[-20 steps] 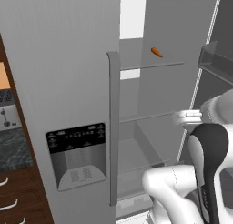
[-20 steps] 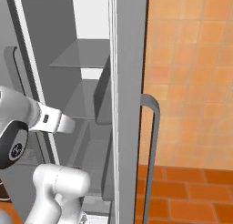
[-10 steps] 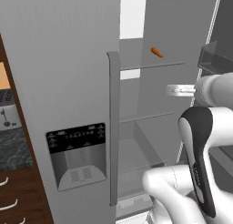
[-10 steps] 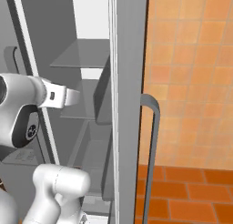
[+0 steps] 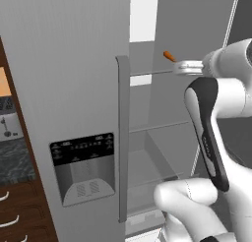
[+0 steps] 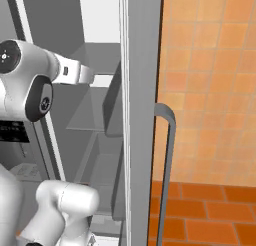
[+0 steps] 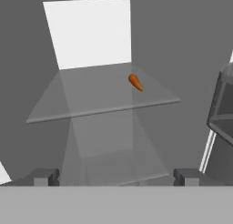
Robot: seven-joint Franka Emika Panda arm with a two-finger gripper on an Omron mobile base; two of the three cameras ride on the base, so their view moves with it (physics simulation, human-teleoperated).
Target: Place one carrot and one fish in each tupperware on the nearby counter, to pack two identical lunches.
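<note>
One carrot (image 7: 135, 82) lies on the upper fridge shelf (image 7: 91, 100), at one o'clock from the spread, empty tool (image 7: 116, 176). Risk: reaching in carelessly could nudge the carrot and roll it backward, beyond reach.

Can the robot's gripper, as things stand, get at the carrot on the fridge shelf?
Probably yes. The gripper faces the carrot with jaws open; the carrot lies alone on the glass shelf, with nothing between them.

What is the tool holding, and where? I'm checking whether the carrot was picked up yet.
Nothing. The tool is open and empty; the carrot lies apart on the fridge shelf.
</note>
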